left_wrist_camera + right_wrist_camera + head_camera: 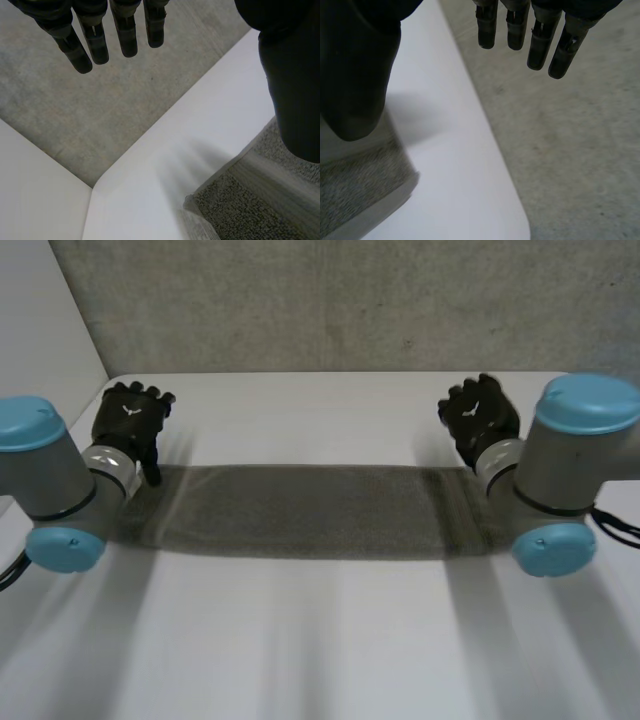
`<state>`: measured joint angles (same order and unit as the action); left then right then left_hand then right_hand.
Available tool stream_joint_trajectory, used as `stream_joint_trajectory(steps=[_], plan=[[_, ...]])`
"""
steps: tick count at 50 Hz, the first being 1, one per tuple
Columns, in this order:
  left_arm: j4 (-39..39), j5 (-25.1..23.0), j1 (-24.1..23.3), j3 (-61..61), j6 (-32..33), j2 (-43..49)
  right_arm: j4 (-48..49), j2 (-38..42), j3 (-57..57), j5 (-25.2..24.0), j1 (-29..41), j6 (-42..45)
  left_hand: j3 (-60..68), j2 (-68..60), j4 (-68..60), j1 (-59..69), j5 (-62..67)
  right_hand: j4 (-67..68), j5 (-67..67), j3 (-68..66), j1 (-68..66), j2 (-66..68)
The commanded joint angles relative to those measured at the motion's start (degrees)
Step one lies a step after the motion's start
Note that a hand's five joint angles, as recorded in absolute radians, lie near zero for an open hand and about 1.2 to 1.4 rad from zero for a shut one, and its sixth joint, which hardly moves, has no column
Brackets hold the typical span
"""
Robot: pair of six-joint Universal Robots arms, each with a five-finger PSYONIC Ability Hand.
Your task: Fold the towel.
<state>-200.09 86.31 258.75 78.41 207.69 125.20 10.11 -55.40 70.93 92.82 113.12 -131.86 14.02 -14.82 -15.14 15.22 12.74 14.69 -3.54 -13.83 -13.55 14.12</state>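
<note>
Status from here: towel [300, 510] lies flat on the table [320, 640] as 1 long grey strip, running from the left hand [133, 420] across to the right hand [480, 420]. Each hand sits at its own end of the strip, just past the far edge, and neither has hold of the cloth. Left wrist view: fingers [127, 37] are straight and well away from the thumb [295, 85], so that hand is wide and holds nothing. The towel's corner lies under the thumb, bare table is under the palm, and the grey wall [100, 110] is beyond the fingertips. I can't tell whether the thumb tip touches the cloth. Right wrist view, same story: fingers [537, 42] straight, thumb [355, 75] held far off them, hand wide and empty. The towel corner is under the thumb with a thick pale edge showing, and the table's rim runs out under the palm with wall beyond the fingertips. In the head view the left thumb tip is right at the towel's far corner. The right arm [570, 460] covers the strip's end on that side, so I can't make out that corner there. The towel looks smooth with both long edges roughly straight, and its other end is partly hidden behind the left arm [50, 480].
</note>
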Motion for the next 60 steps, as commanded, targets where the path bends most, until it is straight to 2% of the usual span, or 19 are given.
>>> stream_joint_trajectory(steps=[1, 4, 6, 9, 11, 12, 14, 19, 20, 22, 25, 44, 53, 60], plan=[[0.2, -0.8, 0.6, 7.8, -5.1, -8.7, -0.8, -11.3, 8.6, -0.3, -0.4, -4.0, -3.8, 4.6, 4.9, -5.0, -12.5, -4.7, 3.5, 3.8, 3.6, -4.1], [-0.2, -3.3, 0.7, 13.3, -7.9, -13.6, -3.7, -15.4, 13.5, -0.9, -0.4, -4.0, -3.8, 4.6, 4.9, -5.0, -12.5, -4.7, 3.5, 3.8, 3.6, -4.1], [-0.6, -7.5, 1.2, 18.8, -10.0, -18.5, -7.4, -18.1, 17.7, -1.9, -0.4, -4.4, -3.8, 4.6, 4.9, -5.0, -12.5, -4.7, 3.5, 3.8, 3.6, -4.1], [-0.6, -9.8, 1.9, 21.1, -10.7, -20.6, -9.1, -18.8, 19.4, -2.8, -0.4, -5.0, -3.8, 4.6, 4.9, -5.0, -12.5, -4.7, 3.5, 3.8, 3.6, -4.1], [-0.1, -13.7, 3.2, 24.6, -13.1, -23.8, -10.5, -19.5, 22.5, -4.6, -0.7, -7.3, -3.5, 4.3, 4.6, -4.7, -12.2, -2.8, 1.7, 2.0, 1.7, -2.2], [-0.1, -13.7, 3.3, 24.6, -13.1, -23.9, -10.5, -19.5, 22.5, -4.6, -0.7, -7.4, -3.5, 4.3, 4.6, -4.7, -12.2, -2.8, 1.6, 1.9, 1.6, -2.2], [-0.6, -15.2, 3.4, 27.0, -17.0, -26.3, -10.5, -19.4, 24.7, -6.7, -3.7, -10.8, -2.8, 3.6, 3.9, -4.0, -11.5, 3.4, -4.6, -4.3, -4.6, 4.0], [-3.0, -15.4, 3.7, 29.2, -22.3, -27.2, -10.1, -18.7, 26.9, -11.2, -9.1, -13.6, -2.6, 3.4, 3.8, -3.8, -11.3, 9.0, -10.2, -9.9, -10.2, 9.6], [-3.0, -15.4, 3.7, 29.2, -22.3, -27.2, -10.1, -18.7, 26.9, -11.3, -9.1, -13.6, -2.6, 3.4, 3.8, -3.8, -11.3, 9.0, -10.2, -9.9, -10.2, 9.6], [-4.9, -15.3, 3.9, 30.0, -23.6, -26.9, -8.5, -17.6, 27.6, -14.5, -11.2, -14.4, -2.6, 3.4, 3.8, -3.8, -11.3, 9.9, -11.0, -10.7, -11.0, 10.4], [-5.3, -15.4, 4.0, 30.4, -23.6, -26.7, -5.2, -14.7, 28.2, -15.5, -12.6, -14.3, -2.6, 3.4, 3.8, -3.8, -11.3, 12.2, -13.4, -13.1, -13.3, 12.8], [-7.2, -15.3, 4.3, 32.6, -23.6, -26.4, 2.7, -8.3, 27.9, -15.1, -13.5, -13.5, -2.6, 3.4, 3.8, -3.8, -11.3, 20.1, -21.3, -21.0, -21.3, 20.7], [-7.2, -15.4, 4.3, 33.2, -23.2, -26.3, 2.6, -4.7, 25.7, -14.6, -13.5, -12.6, -2.6, 3.4, 3.8, -3.8, -11.3, 23.8, -25.0, -24.7, -25.0, 24.4], [-7.2, -15.4, 4.1, 33.3, -23.2, -26.3, 2.4, -2.4, 24.2, -12.7, -13.5, -11.0, -2.6, 3.4, 3.8, -3.8, -11.3, 33.7, -34.9, -34.6, -34.9, 34.3]])
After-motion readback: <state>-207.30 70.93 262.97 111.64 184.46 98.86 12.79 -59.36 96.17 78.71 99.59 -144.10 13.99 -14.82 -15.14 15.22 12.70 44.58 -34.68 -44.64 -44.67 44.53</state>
